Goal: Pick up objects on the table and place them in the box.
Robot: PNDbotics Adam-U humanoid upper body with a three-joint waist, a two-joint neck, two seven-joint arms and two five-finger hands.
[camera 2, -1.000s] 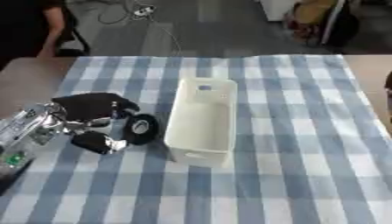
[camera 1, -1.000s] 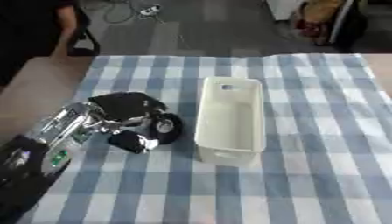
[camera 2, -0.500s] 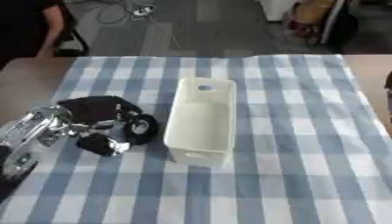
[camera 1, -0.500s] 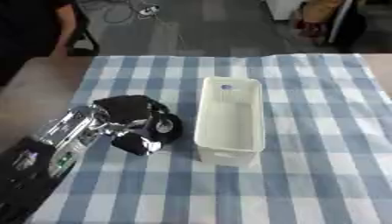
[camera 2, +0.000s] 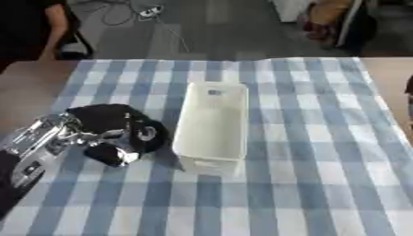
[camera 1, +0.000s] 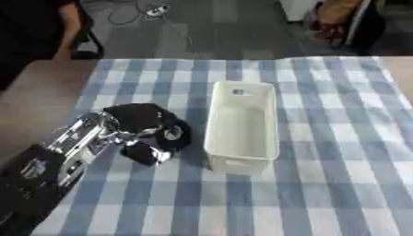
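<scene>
My left hand [camera 1: 138,119] comes in from the lower left on a silver forearm. It hovers a little above the checked cloth just left of the white box [camera 1: 241,86]. Its black fingers curl over a black round thing with a pale centre, like a roll [camera 1: 172,133]. The thumb sits below it, at the front. The roll rests on the cloth, close to the box's left wall. The long, open-topped box looks empty inside. No right hand shows in either view.
The blue-and-white checked cloth [camera 2: 306,152] covers most of the brown table [camera 1: 36,99]. A person in dark clothes stands at the far left edge. A dark shape [camera 2: 409,87] shows at the right edge of the right eye view.
My left arm has slid a little to the right, toward the box. Its fingers are still over the black roll.
</scene>
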